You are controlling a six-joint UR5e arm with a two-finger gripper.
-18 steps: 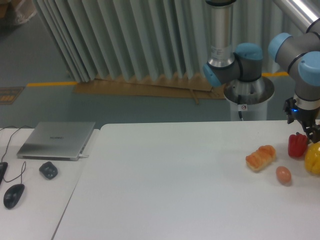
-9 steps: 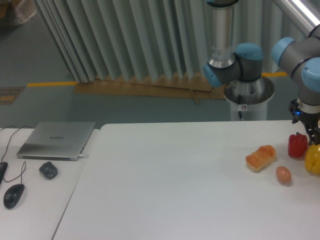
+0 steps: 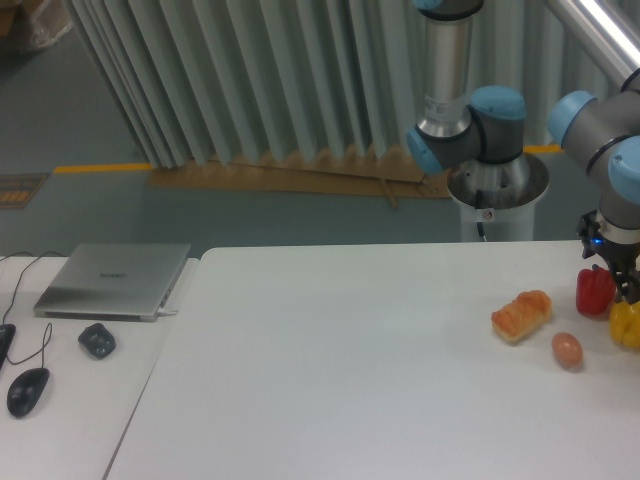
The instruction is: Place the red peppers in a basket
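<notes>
— At the right edge of the frame, low over the table: gripper (image 3: 622, 283), dark, hanging from a grey-and-blue wrist, partly cut off by the picture border.

— Open or closed?

— Open; the jaws stand wide apart. Seems to sit just behind the top of the red pepper (image 3: 595, 291), between it and the yellow pepper (image 3: 626, 324). Whether touching either, unclear.

— And the red pepper itself?

— Standing upright on the white table (image 3: 350, 370), far right, slightly below the frame's mid-height. Glossy, blocky. Just beside the yellow pepper, which lies lower and further right, half out of frame.

— Anything else close by?

— Left of the red pepper, a bread roll (image 3: 521, 314), orange-brown, lying at a slant. Below and right of the roll, a brownish egg (image 3: 567, 349), apart from both roll and peppers.

— Further out?

— Behind the table, upper right: arm base (image 3: 497, 183) on a grey pedestal, with blue-capped joints. On a separate desk at lower left: closed silver laptop (image 3: 115, 279), a small dark object (image 3: 97, 340) below it, a black mouse (image 3: 27, 390) with its cable at the far left. Grey pleated curtain (image 3: 250, 80) across the background.
</notes>
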